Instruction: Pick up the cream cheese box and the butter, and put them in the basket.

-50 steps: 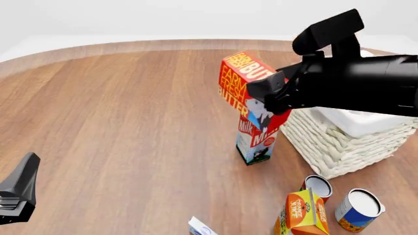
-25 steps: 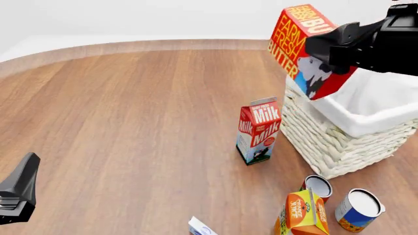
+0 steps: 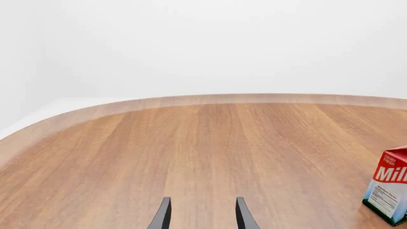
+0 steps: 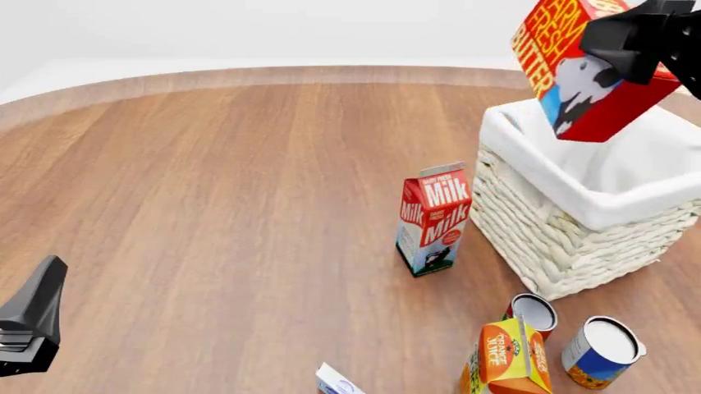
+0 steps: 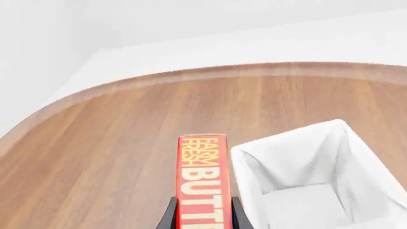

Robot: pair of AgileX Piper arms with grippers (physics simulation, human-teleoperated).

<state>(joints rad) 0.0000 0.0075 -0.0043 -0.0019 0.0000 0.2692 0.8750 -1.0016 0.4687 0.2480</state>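
- The butter (image 4: 580,70) has moved up and to the right since half a second ago: it now hangs at the upper right of the front view, tilted, over the basket (image 4: 570,238), touching nothing below.
- The right gripper (image 4: 629,41) is clamped on the butter; in the right wrist view its two fingers (image 5: 168,217) press the box's sides, the basket's white lining just beside it.
- The basket sits at the right of the front view, its inside bare cloth where visible.
- The milk carton (image 4: 432,217) stands upright just left of the basket.
- At the bottom edge of the front view a white corner with a bluish mark shows, probably the cream cheese box (image 4: 337,382), mostly cut off.
- The left gripper (image 3: 200,214) sits low at the lower left, its fingers apart with nothing between them.
- An orange juice carton (image 4: 510,357) and two cans (image 4: 602,351) stand at the lower right.
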